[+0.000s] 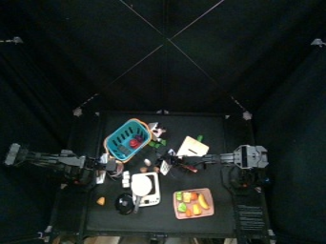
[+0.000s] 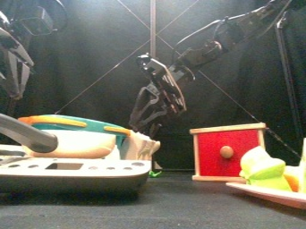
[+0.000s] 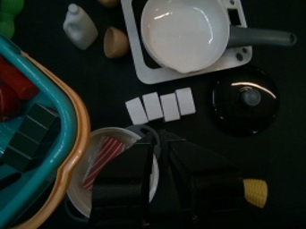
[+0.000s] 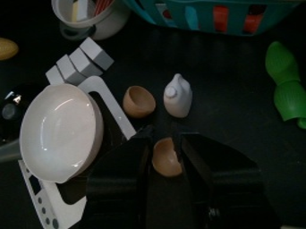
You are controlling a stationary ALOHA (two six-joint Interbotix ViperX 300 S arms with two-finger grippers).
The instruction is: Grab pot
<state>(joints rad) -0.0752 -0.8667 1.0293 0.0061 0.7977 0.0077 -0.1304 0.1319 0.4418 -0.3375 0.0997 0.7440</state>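
Observation:
The pot (image 3: 182, 34) is white with a grey handle (image 3: 266, 38) and sits on a white stove plate. It shows in the top view (image 1: 144, 185) at the table's front middle, in the right wrist view (image 4: 54, 134), and in the front view its handle (image 2: 27, 134) is near left. My right gripper (image 4: 165, 143) is open and hovers beside the pot, with a brown egg-shaped piece (image 4: 165, 157) seen between the jaws. It hangs mid-table in the front view (image 2: 156, 89) and the top view (image 1: 163, 164). My left gripper (image 3: 162, 143) is left of the pot, by the basket.
A teal basket (image 1: 128, 140) with an orange rim stands behind the pot. A black lid (image 3: 245, 98), white cubes (image 3: 162, 106) and another white pot with a striped piece inside lie near it. A white bottle (image 4: 180, 96), a second brown egg piece (image 4: 139, 101), a red box (image 2: 227, 152) and a food plate (image 1: 193, 213) are around.

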